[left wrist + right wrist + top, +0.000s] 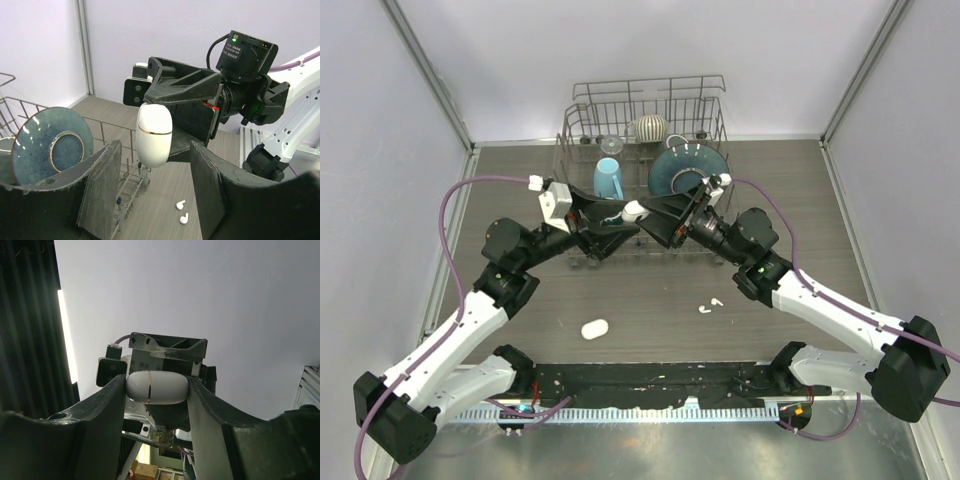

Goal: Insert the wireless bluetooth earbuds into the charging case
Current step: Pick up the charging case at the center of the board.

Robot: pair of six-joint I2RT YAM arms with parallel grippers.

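The table [650, 290] is brown, with lines like wood, and plain white walls [620, 60] stand around it. At the far side sits a wire dish rack [578, 125] with a blue cup [608, 178] and a big blue plate [685, 165] in it. The two arms meet over the middle of the table, just in front of the rack. The right gripper [156, 386] pinches the charging case [154, 134] between its two black fingers, and both fingers press on its sides. The left gripper [155, 147] is spread apart. Its fingers sit on each side of the case, but there is a gap on both sides and they do not touch it. The case is a smooth white egg shape with a thin gold line around it, and it is closed. It is up in the air, not on the table. Two small white earbuds [705, 309] [717, 301] lie side by side on the table, nearer than the grippers and a bit to the right. Each one is curved with a short stem. A white oval thing [594, 328] lies on the table to the left of them, well apart.
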